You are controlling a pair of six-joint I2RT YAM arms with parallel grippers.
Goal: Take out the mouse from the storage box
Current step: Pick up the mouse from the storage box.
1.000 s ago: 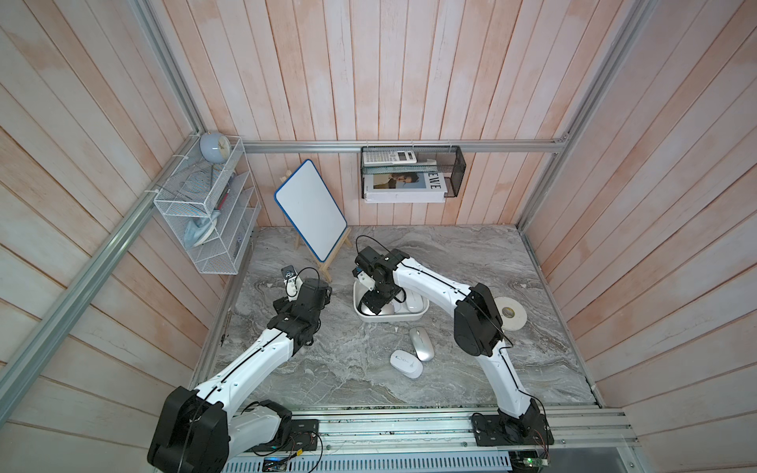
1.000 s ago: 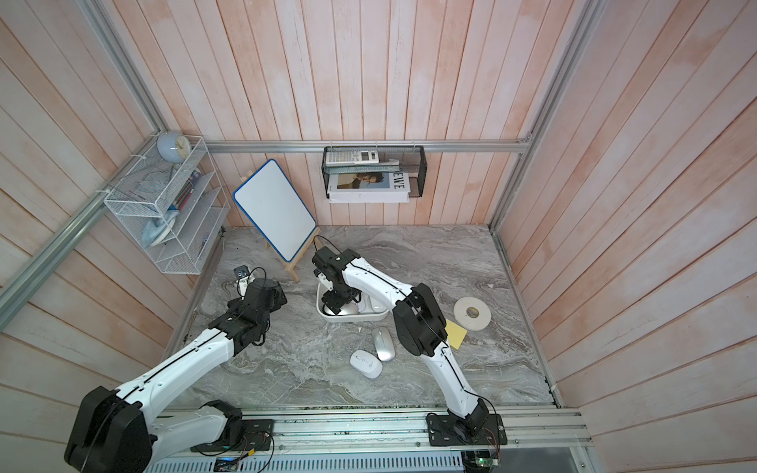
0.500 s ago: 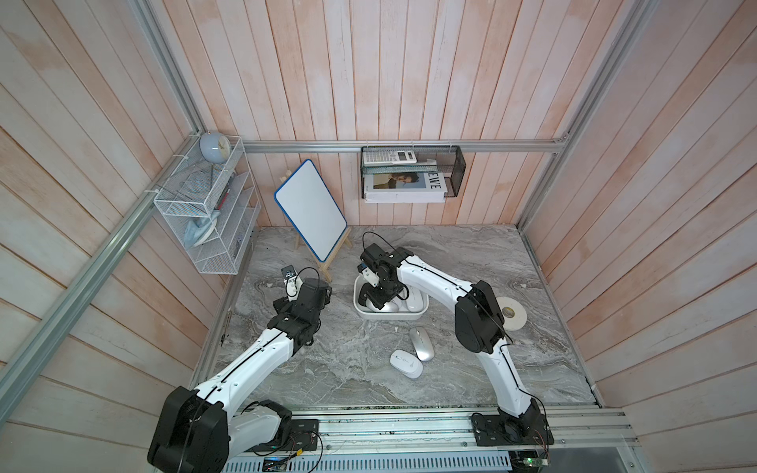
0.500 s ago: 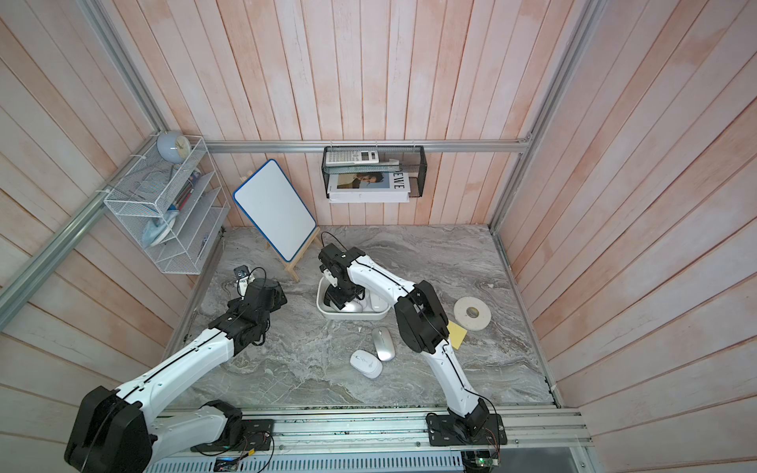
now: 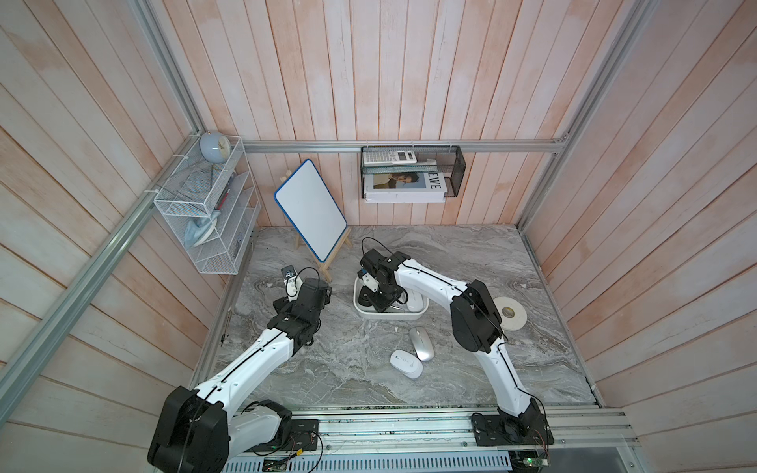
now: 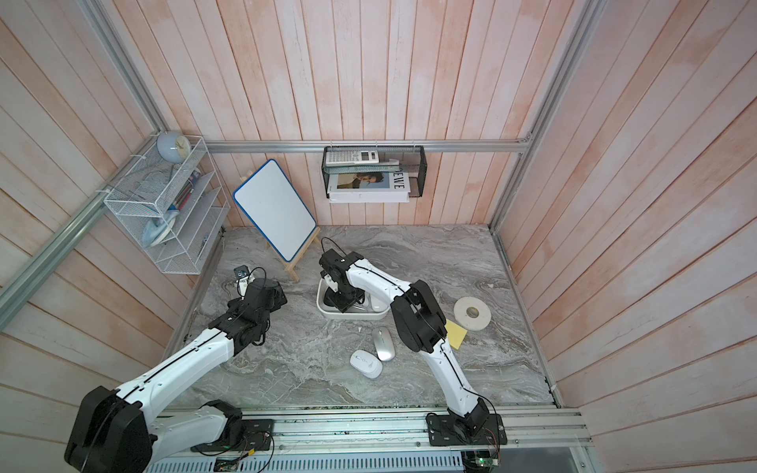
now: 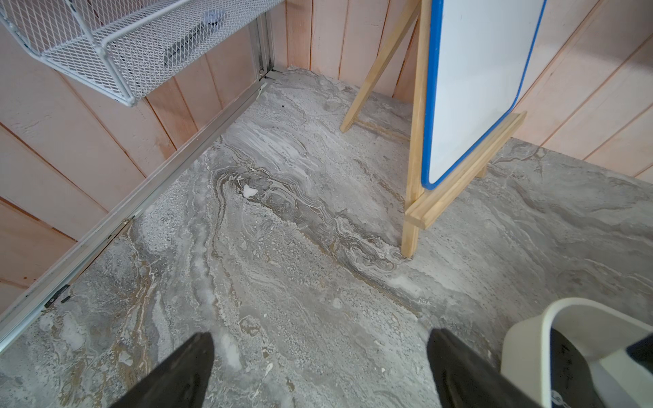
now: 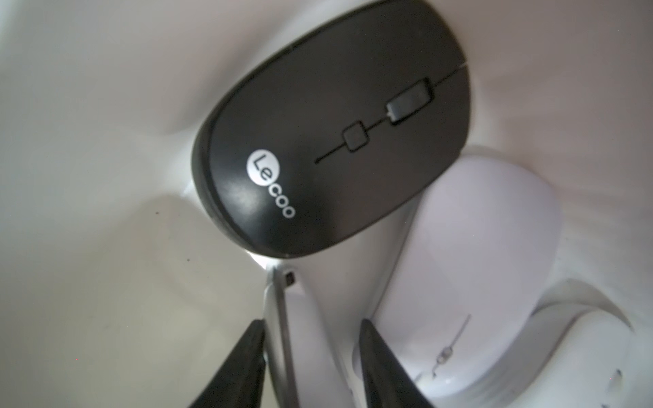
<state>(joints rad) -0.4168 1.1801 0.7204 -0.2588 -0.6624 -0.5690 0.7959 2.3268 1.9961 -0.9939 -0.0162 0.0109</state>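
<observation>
White glossy storage box (image 8: 88,159) holds a matte black mouse (image 8: 335,141); right tool (image 8: 312,323) straddles a slim silver mouse (image 8: 281,296), grip unclear; left tool (image 7: 319,333) spread wide.

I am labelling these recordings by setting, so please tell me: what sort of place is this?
Probably a mock office desk built as a robot test cell: a whiteboard on an easel, a calculator in a wall basket, computer mice on the marble-look table.
</observation>
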